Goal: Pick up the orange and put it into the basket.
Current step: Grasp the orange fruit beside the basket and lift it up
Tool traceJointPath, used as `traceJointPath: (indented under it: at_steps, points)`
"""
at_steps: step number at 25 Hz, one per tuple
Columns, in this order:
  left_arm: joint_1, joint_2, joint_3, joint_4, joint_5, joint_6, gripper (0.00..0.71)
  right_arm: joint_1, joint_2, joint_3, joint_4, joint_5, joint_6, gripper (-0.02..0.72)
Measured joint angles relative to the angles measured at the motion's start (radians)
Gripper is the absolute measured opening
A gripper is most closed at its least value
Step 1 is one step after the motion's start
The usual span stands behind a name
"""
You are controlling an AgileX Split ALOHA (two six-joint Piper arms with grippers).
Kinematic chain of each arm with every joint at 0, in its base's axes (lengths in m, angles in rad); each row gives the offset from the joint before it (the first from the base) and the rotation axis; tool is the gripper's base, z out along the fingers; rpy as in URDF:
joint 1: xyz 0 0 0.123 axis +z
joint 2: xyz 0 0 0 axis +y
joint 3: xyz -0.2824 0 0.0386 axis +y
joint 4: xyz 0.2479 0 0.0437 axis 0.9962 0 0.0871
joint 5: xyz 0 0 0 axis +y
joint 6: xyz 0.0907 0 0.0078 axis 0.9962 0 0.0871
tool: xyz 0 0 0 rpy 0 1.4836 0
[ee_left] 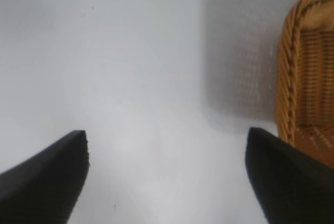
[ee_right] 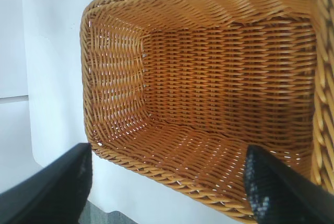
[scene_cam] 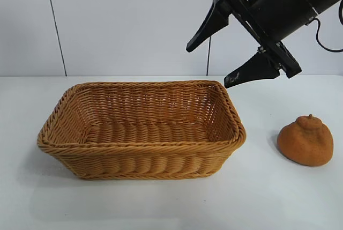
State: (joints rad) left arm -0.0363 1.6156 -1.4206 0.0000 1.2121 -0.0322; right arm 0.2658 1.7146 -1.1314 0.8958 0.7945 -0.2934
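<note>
— Fingers spread wide on my right gripper [scene_cam: 209, 65], holding nothing, above the wicker basket's [scene_cam: 140, 149] far right corner.
— Left gripper [ee_left: 167, 182]?
— Open too, over bare table [scene_cam: 268, 198]. My orange [scene_cam: 305, 140] sits right of the basket.

**What the views cut off**

The right arm runs out past the exterior view's top right corner, above the right gripper [scene_cam: 209, 65]. In the left wrist view, only a strip of the basket [ee_left: 308, 78] shows beside the left gripper [ee_left: 167, 148], whose fingertips alone appear. The right wrist view crops the basket's near rim.
</note>
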Motion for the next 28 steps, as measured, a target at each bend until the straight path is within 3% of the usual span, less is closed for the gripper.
traceJointPath:
  at_steps: [12, 16, 23, 28]
  points:
    - [0.0, -0.602, 0.595, 0.0, 0.004, 0.019, 0.585, 0.0, 0.0, 0.0, 0.0, 0.002, 0.0, 0.547]
    - [0.0, -0.808, 0.75, 0.0, -0.056, 0.019, 0.585, 0.0, 0.0, 0.0, 0.0, 0.003, 0.0, 0.547]
    - [0.0, -1.143, 0.88, -0.019, -0.126, 0.019, 0.585, 0.0, 0.0, 0.0, -0.001, 0.009, 0.0, 0.547]
    - [0.0, -1.299, 0.916, -0.019, -0.14, 0.019, 0.584, 0.0, 0.0, 0.0, -0.001, 0.01, 0.0, 0.547]
